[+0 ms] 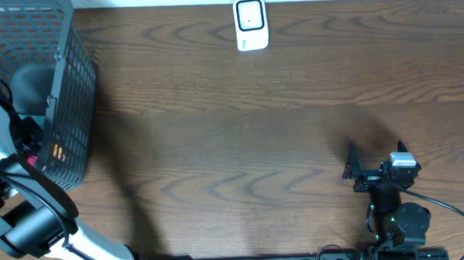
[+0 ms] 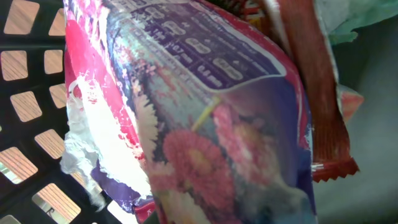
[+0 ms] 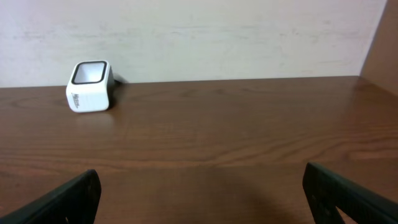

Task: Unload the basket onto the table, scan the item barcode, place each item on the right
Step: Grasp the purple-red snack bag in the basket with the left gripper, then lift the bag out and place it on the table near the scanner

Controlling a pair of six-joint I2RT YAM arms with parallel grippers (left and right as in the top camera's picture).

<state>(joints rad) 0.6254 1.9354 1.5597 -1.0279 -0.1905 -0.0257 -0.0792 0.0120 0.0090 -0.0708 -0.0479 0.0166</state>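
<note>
Flowered pink-and-purple packet down in the black mesh basket at the worktop's left end, not yet scanned. Left hand closed, hidden inside the basket, grip unconfirmed. Lifting and presenting to the white scanner yet to come. Right hand open, idle. Packet print too blurred to read.

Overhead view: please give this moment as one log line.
left gripper shut in basket, at pink packet | right gripper open, empty | scanner untouched
</note>
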